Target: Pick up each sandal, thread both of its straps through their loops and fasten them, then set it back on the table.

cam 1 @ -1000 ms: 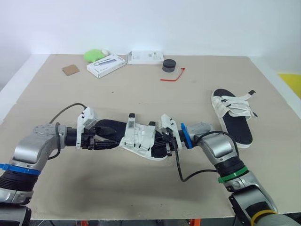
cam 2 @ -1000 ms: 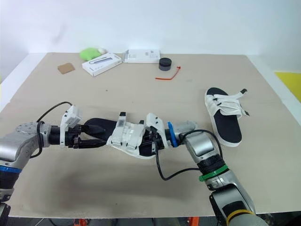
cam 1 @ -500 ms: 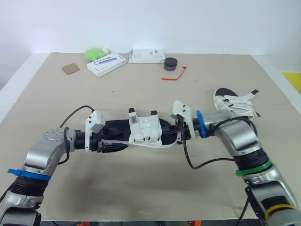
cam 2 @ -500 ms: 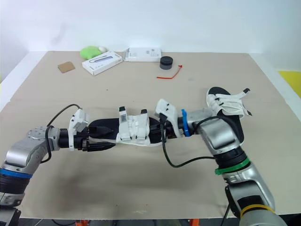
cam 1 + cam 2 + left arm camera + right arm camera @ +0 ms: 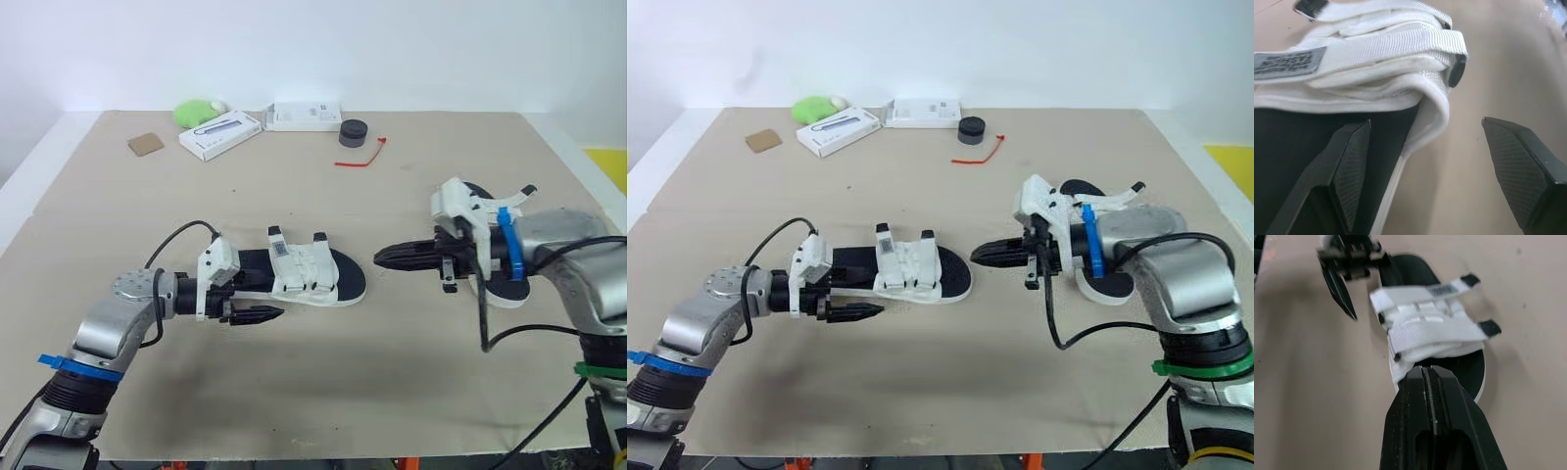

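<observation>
One black-soled sandal with white straps (image 5: 306, 279) lies flat on the middle of the table, its straps folded across the upper. My left gripper (image 5: 257, 305) is at its left end and open. In the left wrist view one finger (image 5: 1349, 166) is over the black sole and the other finger (image 5: 1518, 156) over bare table, with the sandal's edge between them. My right gripper (image 5: 389, 259) is shut with nothing in it, pointing at the sandal's right end with a small gap between. The second sandal (image 5: 1098, 285) lies at the right, mostly hidden behind my right arm.
Along the far edge are a white box (image 5: 220, 134), a second white box (image 5: 304, 117), a green object (image 5: 195, 114), a black round item (image 5: 352, 133), a red tie (image 5: 360, 157) and a brown card (image 5: 145, 144).
My right gripper was against the sandal, which lies on the table. My right gripper drew back to the right. My left gripper stayed open.
</observation>
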Controlling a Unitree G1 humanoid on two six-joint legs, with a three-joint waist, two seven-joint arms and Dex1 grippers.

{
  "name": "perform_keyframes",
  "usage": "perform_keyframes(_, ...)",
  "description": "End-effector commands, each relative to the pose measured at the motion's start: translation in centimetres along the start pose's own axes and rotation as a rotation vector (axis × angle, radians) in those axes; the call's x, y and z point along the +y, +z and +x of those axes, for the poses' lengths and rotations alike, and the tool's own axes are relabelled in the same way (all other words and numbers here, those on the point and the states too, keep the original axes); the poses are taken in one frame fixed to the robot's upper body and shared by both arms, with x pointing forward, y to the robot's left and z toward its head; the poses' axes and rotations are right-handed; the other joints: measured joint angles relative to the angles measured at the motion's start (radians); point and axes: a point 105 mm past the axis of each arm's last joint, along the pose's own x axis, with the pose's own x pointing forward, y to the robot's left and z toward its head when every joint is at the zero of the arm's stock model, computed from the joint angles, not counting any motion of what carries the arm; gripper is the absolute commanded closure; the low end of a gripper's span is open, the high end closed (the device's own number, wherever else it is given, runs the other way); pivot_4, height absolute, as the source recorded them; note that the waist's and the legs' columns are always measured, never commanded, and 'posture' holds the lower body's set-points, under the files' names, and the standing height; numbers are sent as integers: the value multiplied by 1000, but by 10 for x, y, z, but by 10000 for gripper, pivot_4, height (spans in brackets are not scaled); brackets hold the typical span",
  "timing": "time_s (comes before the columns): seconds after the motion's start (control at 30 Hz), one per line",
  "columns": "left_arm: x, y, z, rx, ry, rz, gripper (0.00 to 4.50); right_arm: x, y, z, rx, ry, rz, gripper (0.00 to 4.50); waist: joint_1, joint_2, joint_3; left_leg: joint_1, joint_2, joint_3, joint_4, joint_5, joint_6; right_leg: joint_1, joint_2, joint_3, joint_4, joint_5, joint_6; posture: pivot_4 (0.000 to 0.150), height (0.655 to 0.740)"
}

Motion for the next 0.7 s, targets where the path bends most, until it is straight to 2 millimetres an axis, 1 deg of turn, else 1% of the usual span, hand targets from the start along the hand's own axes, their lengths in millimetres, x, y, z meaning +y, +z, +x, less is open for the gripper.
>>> perform_keyframes(0.03,3,-13,15,50,-12,68,7615,7,12,-12,-34,-60,-35,45000,5,0,0,0,0,0,1,0,0,0,0,0,0,0,1,1500,7400)
perform_keyframes(0.07,5,-14,18,52,-9,76,7615,9,13,-13,-39,-67,-32,45000,10,1,0,0,0,0,2,0,0,1,0,0,0,0,1,1500,7400)
perform_keyframes(0.17,17,-18,35,51,24,123,7615,12,16,-19,-77,-112,-15,45000,25,2,-1,0,-1,0,6,0,1,3,0,0,0,2,4,1500,7400)
perform_keyframes(0.2,19,-16,41,33,26,129,7615,14,18,-21,-98,-122,-7,45000,28,2,-1,0,-1,0,7,0,1,3,0,0,0,3,5,1500,7400)
perform_keyframes(0.3,21,-8,50,-23,8,122,7615,17,19,-21,-122,-147,8,45000,26,2,-1,0,-2,0,11,1,3,5,-1,1,0,6,8,1500,7400)
perform_keyframes(0.37,20,-4,53,-52,-2,110,12906,19,18,-21,-127,-165,15,45000,25,2,-1,0,-4,0,11,3,5,6,-3,1,0,7,9,1500,7400)
perform_keyframes(0.43,19,-2,54,-72,-17,97,19963,20,17,-21,-137,-182,25,45000,25,2,-1,0,-4,0,11,4,7,5,-3,1,0,8,10,1500,7400)
perform_keyframes(0.47,17,-2,54,-79,-26,86,25116,19,17,-20,-140,-191,31,45000,25,2,-1,0,-4,0,11,4,7,5,-3,1,0,8,10,1500,7400)
perform_keyframes(0.5,16,-2,53,-86,-37,76,31281,20,16,-20,-141,-195,34,45000,24,2,-1,0,-4,0,11,4,7,5,-3,1,0,8,10,1500,7400)
perform_keyframes(0.53,14,-2,53,-93,-45,69,34363,20,15,-20,-140,-198,36,45000,24,2,-1,0,-4,0,11,4,7,5,-3,1,0,8,10,1500,7400)
perform_keyframes(0.6,12,-1,51,-104,-59,45,44427,20,14,-20,-137,-205,39,45000,24,2,-1,0,-4,0,10,4,7,5,-3,1,0,8,10,1500,7400)
perform_keyframes(0.7,15,1,48,-120,-42,-2,44427,21,16,-21,-152,-208,40,45000,23,2,-1,0,-4,0,10,4,7,5,-3,1,0,8,9,1500,7400)
